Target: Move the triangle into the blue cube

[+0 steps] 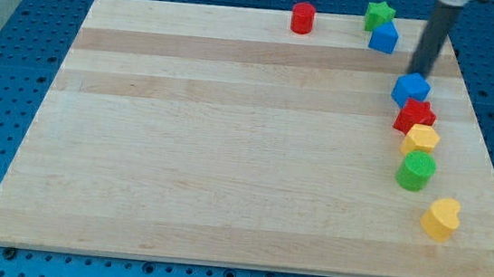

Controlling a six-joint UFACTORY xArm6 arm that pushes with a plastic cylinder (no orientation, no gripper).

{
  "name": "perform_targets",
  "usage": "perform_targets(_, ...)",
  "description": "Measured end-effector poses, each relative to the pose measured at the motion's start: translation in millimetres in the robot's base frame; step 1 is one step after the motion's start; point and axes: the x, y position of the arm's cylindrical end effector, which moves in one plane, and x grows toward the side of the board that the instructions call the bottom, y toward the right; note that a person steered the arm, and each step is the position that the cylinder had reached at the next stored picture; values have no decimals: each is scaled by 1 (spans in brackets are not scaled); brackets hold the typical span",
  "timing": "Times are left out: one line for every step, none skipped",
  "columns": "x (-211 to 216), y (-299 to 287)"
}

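The blue triangle block [384, 37] lies near the board's top edge at the view's right, touching the green star [379, 15] just above it. The blue cube [410, 89] lies lower and to the right, heading a curved row of blocks. My tip [417, 73] stands right at the cube's top edge, to the lower right of the triangle. The rod leans up towards the view's top right.
Below the blue cube run a red star [415, 116], a yellow hexagon [421, 138] and a green cylinder [416, 171]; a yellow heart [440, 218] lies lower. A red cylinder [303, 17] stands at the top middle. The wooden board [227, 155] rests on a blue pegboard.
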Motion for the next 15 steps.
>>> perform_targets(-36, 37)
perform_targets(-77, 34)
perform_targets(-97, -6)
perform_targets(-87, -89)
perform_targets(-61, -168)
perform_targets(-32, -192)
perform_targets(-30, -160)
perform_targets(-36, -121)
perform_targets(-31, -77)
perform_targets(-2, -64)
perform_targets(-12, -72)
perform_targets(-15, -57)
perform_targets(-17, 0)
perform_targets(-51, 22)
perform_targets(-91, 6)
